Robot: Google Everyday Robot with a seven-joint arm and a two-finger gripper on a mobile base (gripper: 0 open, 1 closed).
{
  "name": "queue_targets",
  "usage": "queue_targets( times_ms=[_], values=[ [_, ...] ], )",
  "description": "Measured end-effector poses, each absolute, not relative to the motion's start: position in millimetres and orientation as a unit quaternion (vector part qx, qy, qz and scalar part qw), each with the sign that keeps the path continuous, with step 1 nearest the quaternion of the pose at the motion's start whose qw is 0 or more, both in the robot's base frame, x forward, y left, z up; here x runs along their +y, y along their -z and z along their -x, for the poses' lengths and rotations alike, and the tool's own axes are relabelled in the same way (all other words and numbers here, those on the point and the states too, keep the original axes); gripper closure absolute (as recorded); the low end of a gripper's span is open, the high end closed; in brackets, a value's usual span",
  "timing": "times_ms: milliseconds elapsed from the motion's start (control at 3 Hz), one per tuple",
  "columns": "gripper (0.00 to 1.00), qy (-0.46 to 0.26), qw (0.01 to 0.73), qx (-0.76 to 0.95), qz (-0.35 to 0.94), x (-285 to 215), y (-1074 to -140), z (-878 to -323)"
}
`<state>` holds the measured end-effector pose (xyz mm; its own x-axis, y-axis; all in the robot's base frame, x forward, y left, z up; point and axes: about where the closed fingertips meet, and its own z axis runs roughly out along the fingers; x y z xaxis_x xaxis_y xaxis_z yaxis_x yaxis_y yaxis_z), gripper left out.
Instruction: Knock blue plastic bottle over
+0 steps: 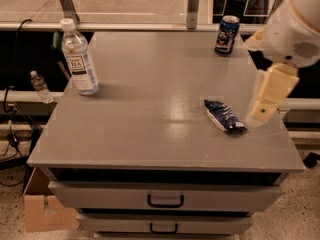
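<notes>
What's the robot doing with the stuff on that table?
A robot arm is reaching in from the right. Its gripper hangs over the right edge of the grey table, close beside a dark blue snack packet. The blue plastic bottle it is meant to knock over stands upright on the far left side, not touched yet. A blue can stands at the back right.

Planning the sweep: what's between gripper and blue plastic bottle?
Camera view: gripper at table's right edge; snack packet beside it, then bare tabletop to the blue plastic bottle.
</notes>
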<state>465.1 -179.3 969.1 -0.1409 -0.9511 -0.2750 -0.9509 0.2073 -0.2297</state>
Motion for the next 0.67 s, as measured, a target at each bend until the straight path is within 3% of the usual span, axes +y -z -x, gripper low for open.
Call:
queue_targets(
  times_ms=[667],
  values=[
    [0.0, -0.108, 0.247, 0.677, 0.685, -48, -938, -543]
  ],
)
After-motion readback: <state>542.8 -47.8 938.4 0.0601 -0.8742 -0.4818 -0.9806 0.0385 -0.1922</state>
